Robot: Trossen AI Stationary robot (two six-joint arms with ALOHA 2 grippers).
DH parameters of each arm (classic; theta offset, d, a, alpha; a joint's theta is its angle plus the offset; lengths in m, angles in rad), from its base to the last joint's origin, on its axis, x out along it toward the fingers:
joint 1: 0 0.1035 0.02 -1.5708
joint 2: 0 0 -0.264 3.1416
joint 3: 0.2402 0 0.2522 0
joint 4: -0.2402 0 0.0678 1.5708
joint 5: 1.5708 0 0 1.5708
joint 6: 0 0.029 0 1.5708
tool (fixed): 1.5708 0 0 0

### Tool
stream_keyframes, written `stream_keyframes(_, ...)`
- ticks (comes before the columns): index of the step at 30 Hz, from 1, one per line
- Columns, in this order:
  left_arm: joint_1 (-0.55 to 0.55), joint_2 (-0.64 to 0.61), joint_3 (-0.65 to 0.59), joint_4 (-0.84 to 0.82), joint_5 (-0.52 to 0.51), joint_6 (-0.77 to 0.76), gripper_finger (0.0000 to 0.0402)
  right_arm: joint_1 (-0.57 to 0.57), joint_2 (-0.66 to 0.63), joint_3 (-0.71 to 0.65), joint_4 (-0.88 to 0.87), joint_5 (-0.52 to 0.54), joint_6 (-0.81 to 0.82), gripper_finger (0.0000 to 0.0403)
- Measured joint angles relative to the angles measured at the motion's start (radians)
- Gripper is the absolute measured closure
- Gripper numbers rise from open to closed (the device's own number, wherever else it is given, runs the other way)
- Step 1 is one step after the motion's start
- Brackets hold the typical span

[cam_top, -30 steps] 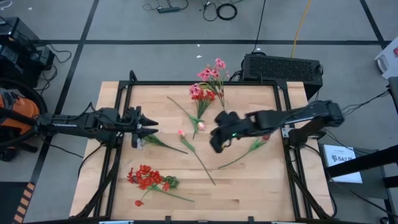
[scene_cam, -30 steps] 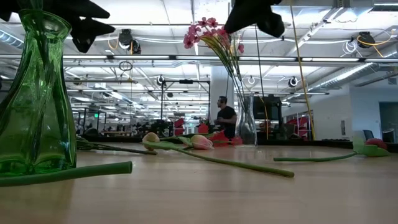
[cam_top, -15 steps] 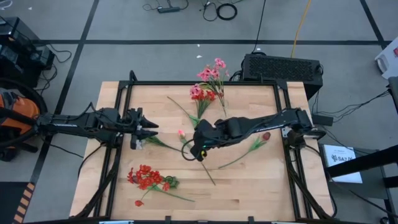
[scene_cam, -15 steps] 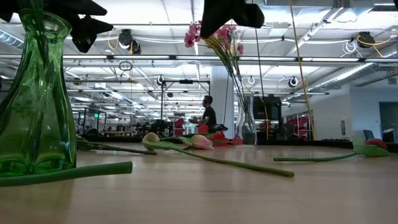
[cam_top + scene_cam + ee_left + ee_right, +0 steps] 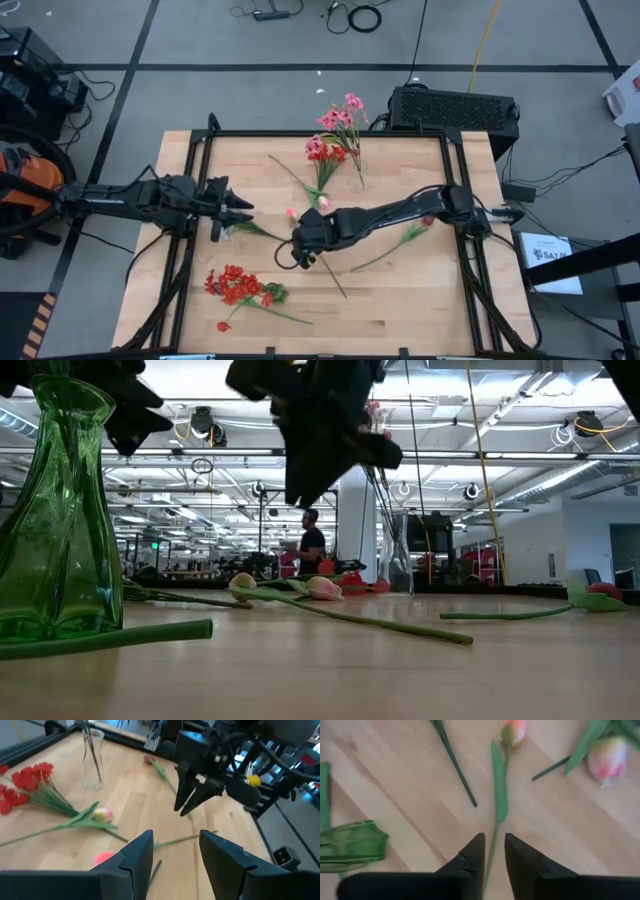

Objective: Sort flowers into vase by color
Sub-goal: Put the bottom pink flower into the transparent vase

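My right gripper (image 5: 299, 256) hangs above the table over the green stalk (image 5: 496, 822) of a pink tulip bud (image 5: 292, 213). Its fingers are a narrow gap apart, and in the right wrist view the stalk shows through that gap, untouched. My left gripper (image 5: 238, 208) is open and empty, and hovers above the table's left part. A second tulip (image 5: 323, 203), a maroon tulip (image 5: 428, 219) and a pink-red cluster (image 5: 319, 150) lie flat on the table, and red blossoms stand in the green vase. Pink blooms (image 5: 345, 114) stand in a clear vase (image 5: 92, 762).
A loose green stem (image 5: 100, 636) lies beside the green vase (image 5: 58, 520) near the table's near-left part. Black rails (image 5: 330, 134) frame the table. A black box (image 5: 455, 108) sits beyond the far edge. A person (image 5: 310, 545) walks in the room behind.
My right gripper has swept from the table's middle toward its left and near edges, and has come lower, ending over the pink tulip's stalk. The flowers have stayed put. The person in the background has walked leftward.
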Motion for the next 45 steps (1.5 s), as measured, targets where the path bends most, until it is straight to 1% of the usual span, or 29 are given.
stream_keyframes(5, 0.0, 0.0, 0.0, -0.024, 0.0, 0.0, 0.0233, -0.005, 0.058, 0.0, 0.014, -0.002, -0.008, 0.0288)
stream_keyframes(8, 0.0, 0.0, 0.0, -0.025, 0.0, 0.0, 0.0233, -0.014, 0.095, 0.0, 0.027, -0.002, -0.014, 0.0267)
stream_keyframes(11, 0.0, 0.0, 0.0, -0.025, 0.0, 0.0, 0.0233, -0.026, 0.125, 0.0, 0.044, -0.02, -0.02, 0.0257)
stream_keyframes(14, 0.0, 0.0, 0.0, -0.025, 0.0, 0.0, 0.0233, -0.037, 0.15, 0.0, 0.065, -0.06, -0.035, 0.0258)
stream_keyframes(19, 0.0, 0.0, 0.0, -0.026, 0.0, 0.0, 0.0233, -0.05, 0.181, 0.0, 0.066, -0.077, -0.042, 0.0268)
stream_keyframes(23, 0.0, 0.0, 0.0, -0.031, -0.001, 0.0, 0.0233, -0.061, 0.2, -0.002, 0.076, -0.08, -0.049, 0.029)
stream_keyframes(26, 0.0, 0.0, 0.0, -0.037, -0.001, 0.0, 0.0233, -0.065, 0.213, -0.002, 0.079, -0.083, -0.049, 0.0322)
stream_keyframes(30, 0.0, 0.0, 0.0, -0.063, -0.001, -0.003, 0.0233, -0.066, 0.213, -0.001, 0.084, -0.085, -0.054, 0.0382)
stream_keyframes(31, 0.0, 0.0, 0.0, -0.07, -0.001, -0.013, 0.0233, -0.066, 0.213, -0.001, 0.084, -0.085, -0.063, 0.0391)
stream_keyframes(34, 0.0, 0.0, 0.0, -0.087, -0.001, -0.026, 0.0233, -0.066, 0.193, -0.003, 0.064, -0.084, -0.083, 0.0392)
stream_keyframes(37, 0.0, 0.0, 0.0, -0.085, -0.001, -0.026, 0.0233, -0.066, 0.146, -0.003, 0.029, -0.076, -0.09, 0.0395)
stream_keyframes(41, 0.0, 0.0, 0.0, -0.085, -0.001, -0.025, 0.0233, -0.065, 0.048, -0.003, -0.031, 0.01, -0.095, 0.0399)
stream_keyframes(45, 0.0, 0.0, 0.0, -0.085, -0.001, -0.025, 0.0233, -0.052, -0.06, -0.003, -0.086, 0.138, -0.113, 0.0399)
